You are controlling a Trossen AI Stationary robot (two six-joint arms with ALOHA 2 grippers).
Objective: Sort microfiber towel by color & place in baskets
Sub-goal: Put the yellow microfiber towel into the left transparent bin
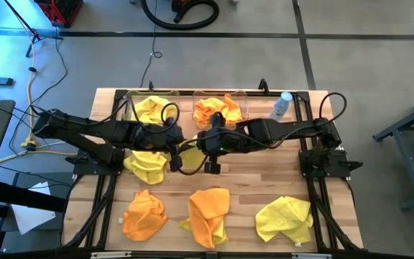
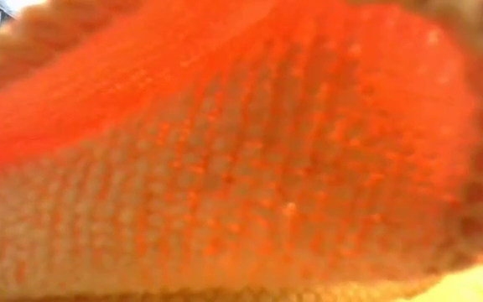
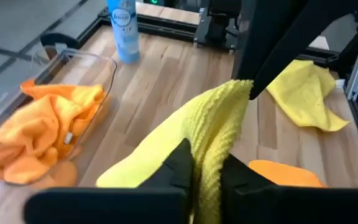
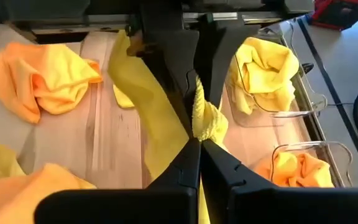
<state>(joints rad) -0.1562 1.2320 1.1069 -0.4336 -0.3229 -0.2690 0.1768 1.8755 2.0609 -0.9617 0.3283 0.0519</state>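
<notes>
- Yellow microfiber towel (image 3: 213, 134), soft and ribbed, is stretched between both claws at table centre, above the wooden slat table (image 1: 257, 180).
- Left gripper (image 3: 207, 171): fingers pinched narrow on one end of that towel.
- Right gripper (image 4: 201, 146): fingers fully closed on a bunched knot of the same towel.
- Clear plastic rectangular basket holding yellow cloth (image 1: 148, 108) sits at 11 o'clock; its twin holding orange cloth (image 1: 220, 108) sits at 12 o'clock.
- Pale bottle with blue top (image 1: 282, 105) stands at 1 o'clock.
- Loose towels: orange (image 1: 144, 214) at 7 o'clock, orange (image 1: 208, 213) at 6 o'clock, yellow (image 1: 284, 219) at 5 o'clock.
- Low view is blocked by orange fabric (image 2: 241, 151).
</notes>
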